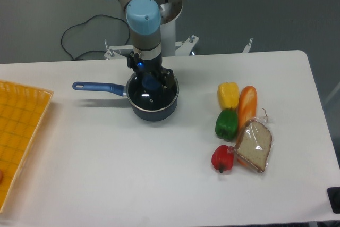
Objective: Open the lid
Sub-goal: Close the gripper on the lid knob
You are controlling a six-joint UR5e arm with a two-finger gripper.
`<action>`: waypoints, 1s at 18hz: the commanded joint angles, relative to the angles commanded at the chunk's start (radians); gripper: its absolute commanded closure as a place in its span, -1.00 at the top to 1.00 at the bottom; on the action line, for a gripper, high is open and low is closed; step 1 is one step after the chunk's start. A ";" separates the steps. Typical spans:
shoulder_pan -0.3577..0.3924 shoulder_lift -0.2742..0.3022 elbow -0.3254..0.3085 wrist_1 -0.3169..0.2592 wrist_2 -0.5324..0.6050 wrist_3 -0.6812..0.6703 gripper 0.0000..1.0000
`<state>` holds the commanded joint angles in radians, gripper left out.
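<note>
Camera view, fixed, looking down on the table (pixel 159 184). Gripper (pixel 151 82) hangs still, vertically over the pan (pixel 154 99), its fingers straddling the blue knob (pixel 151 82) at the centre of the lid (pixel 155 95). The fingers are not clamped on the knob but merely standing open beside it.

Risks, as judged from this pose:
- Weak or off-centre hold on the knob: the lid could tilt on lifting, slip free and drop back onto the pan or onto the table, where glass may crack.
- Lid sticking in the rim: the pan could rise with it or be dragged, the handle (pixel 98 86) swinging round.
- Sideways pull before the lid clears the rim: the pan could slide toward the arm's base.

Position of the lid: seated flat on the pan, just left of table centre, toward the far edge. Relative to the gripper it lies directly beneath, knob between the fingers, glass spreading out mostly toward 6 o'clock in this view. Handle points to 9 o'clock, toward the basket (pixel 21 131). Toy vegetables (pixel 231 115) and bagged bread (pixel 255 144) lie well apart, at about 4 o'clock from the pan.
</note>
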<state>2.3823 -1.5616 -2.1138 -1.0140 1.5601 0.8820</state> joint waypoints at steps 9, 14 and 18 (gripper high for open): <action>-0.002 -0.002 0.000 -0.002 0.000 0.003 0.80; 0.000 0.000 -0.002 -0.002 0.000 0.003 0.65; 0.000 0.000 -0.002 -0.002 0.000 0.003 0.50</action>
<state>2.3823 -1.5616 -2.1154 -1.0155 1.5601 0.8851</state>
